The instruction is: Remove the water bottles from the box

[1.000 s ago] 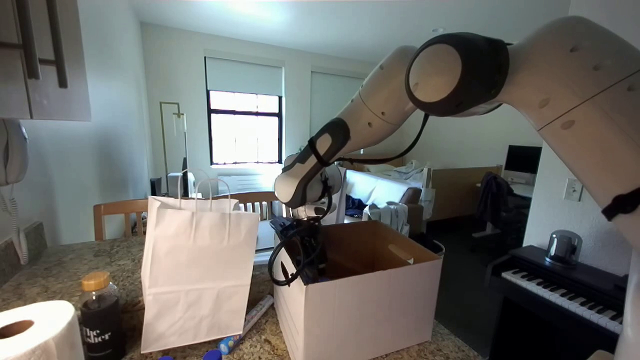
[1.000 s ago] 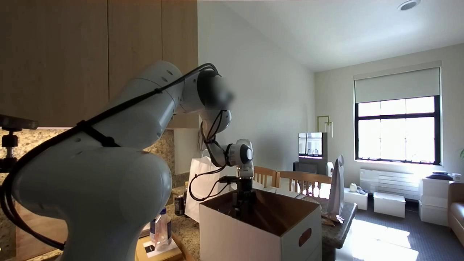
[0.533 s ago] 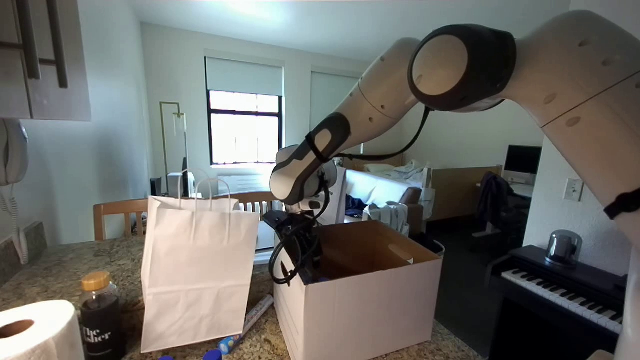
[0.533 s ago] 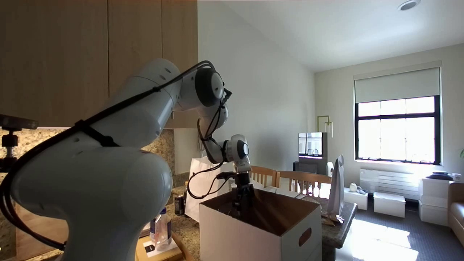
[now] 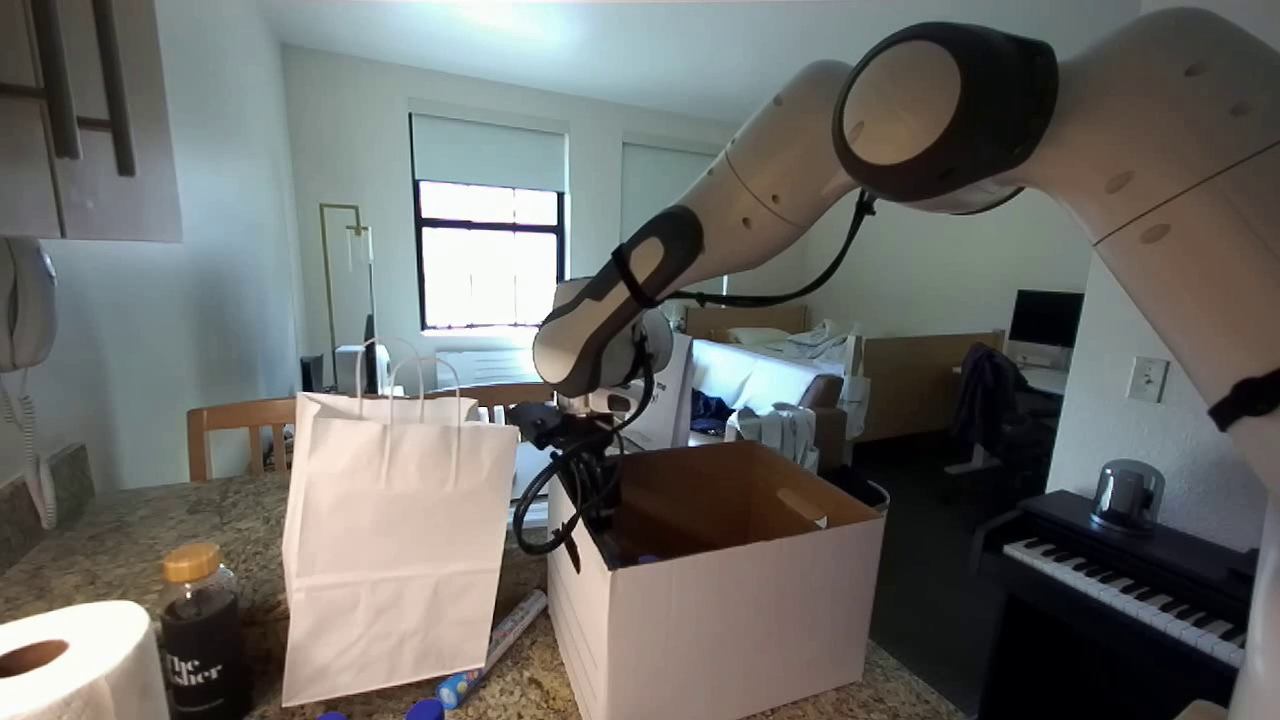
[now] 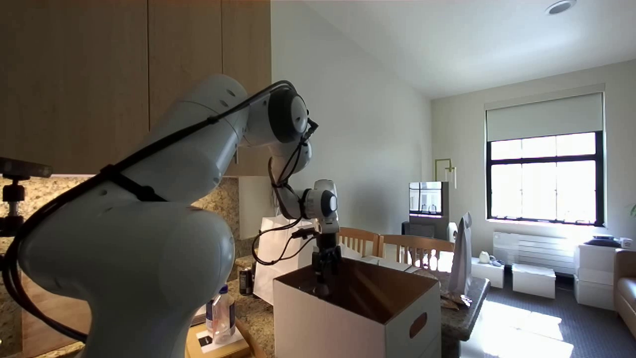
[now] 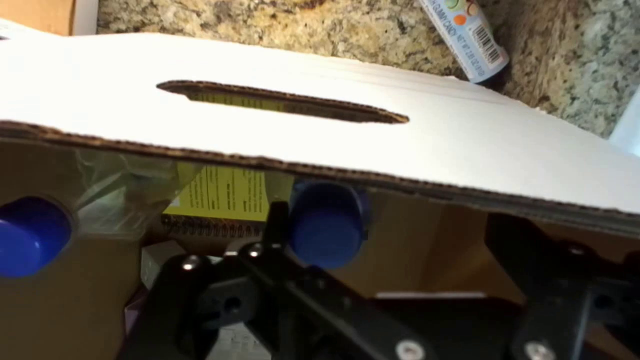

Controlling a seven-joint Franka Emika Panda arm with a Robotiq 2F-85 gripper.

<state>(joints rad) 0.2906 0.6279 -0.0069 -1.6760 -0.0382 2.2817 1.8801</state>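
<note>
Wrist view showed the end effector (image 7: 389, 226) spread wide and gripping nothing, probably to straddle the blue-capped water bottle (image 7: 327, 230) visible between its jaws inside the white cardboard box (image 7: 450, 155).

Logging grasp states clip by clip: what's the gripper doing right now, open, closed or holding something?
Gripper: open, holding nothing; in the wrist view a blue-capped water bottle shows between its spread fingers.
</note>
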